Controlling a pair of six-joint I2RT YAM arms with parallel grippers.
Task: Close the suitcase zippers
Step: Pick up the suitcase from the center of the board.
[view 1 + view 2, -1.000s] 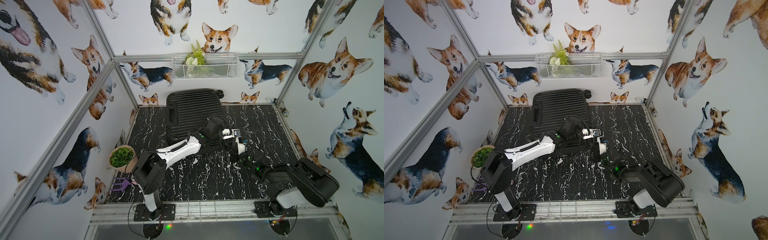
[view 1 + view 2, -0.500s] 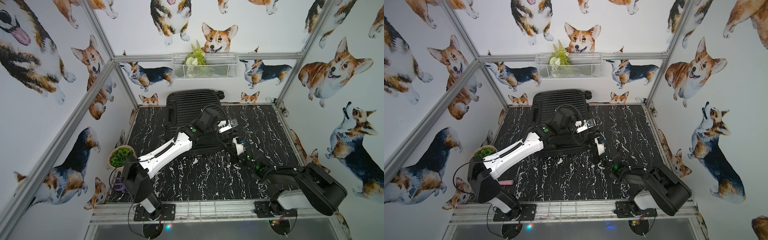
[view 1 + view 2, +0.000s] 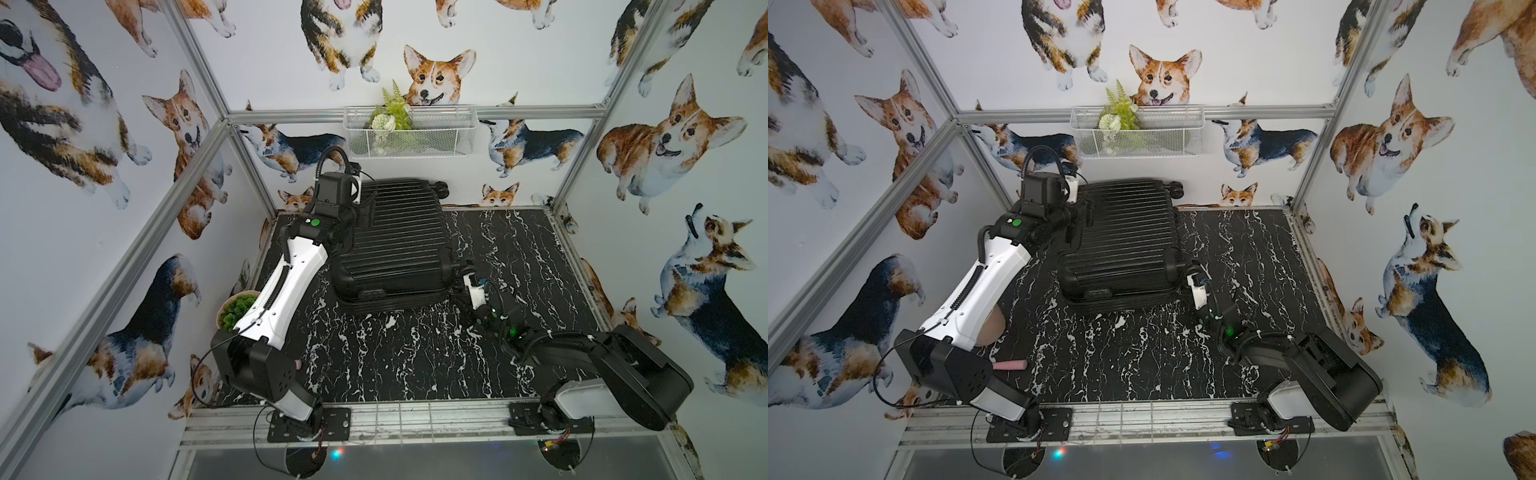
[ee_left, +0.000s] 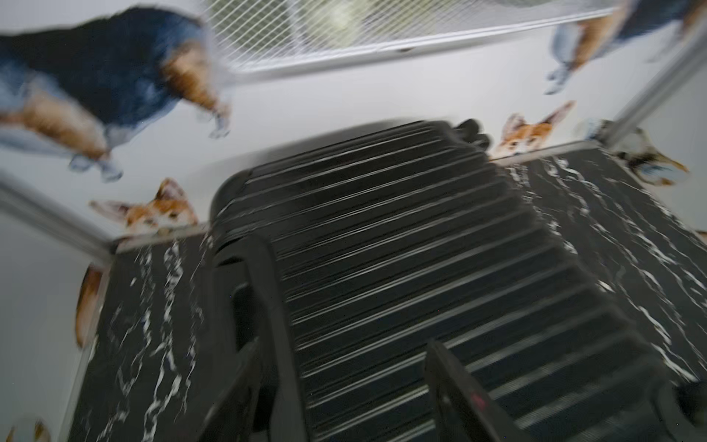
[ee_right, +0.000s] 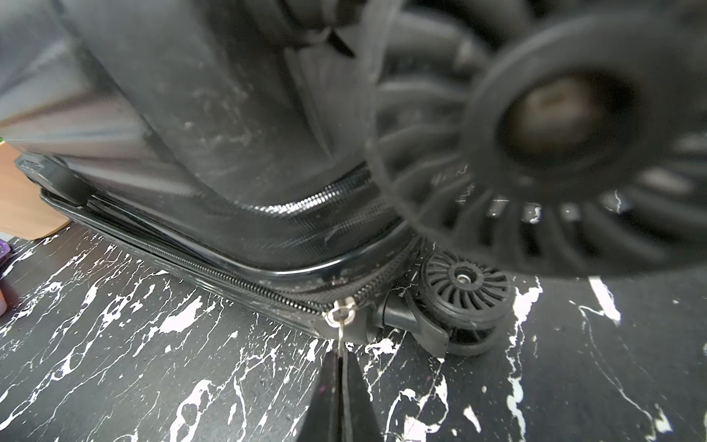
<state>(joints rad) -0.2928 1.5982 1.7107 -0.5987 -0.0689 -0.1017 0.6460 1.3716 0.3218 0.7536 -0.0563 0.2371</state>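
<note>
Right wrist view gives me the best read on progress: the right gripper (image 5: 341, 354) is pinched closed on the small metal zipper pull (image 5: 339, 314), which sits at the lower corner of the suitcase (image 5: 183, 114), just beside a spinner wheel (image 5: 465, 285). From that pull the zipper track (image 5: 229, 273) runs off along the edge nearest the arm bases, and I judge that stretch is not yet joined, because the two shell halves look slightly offset there in both top views. I cannot say how the seam stands on the sides facing away from the cameras. The suitcase (image 3: 395, 241) lies flat with its lid down on the marble table (image 3: 415, 353), toward the back wall, ribbed shell up. My left gripper (image 4: 340, 359) hangs over the shell with its fingers (image 4: 443, 367) spread and nothing between them, so it is holding nothing; that view is blurred. By my reckoning, then, the lid is shut and one pull is caught, and nearly all the zipping is left, with any second pull not visible to me.
</note>
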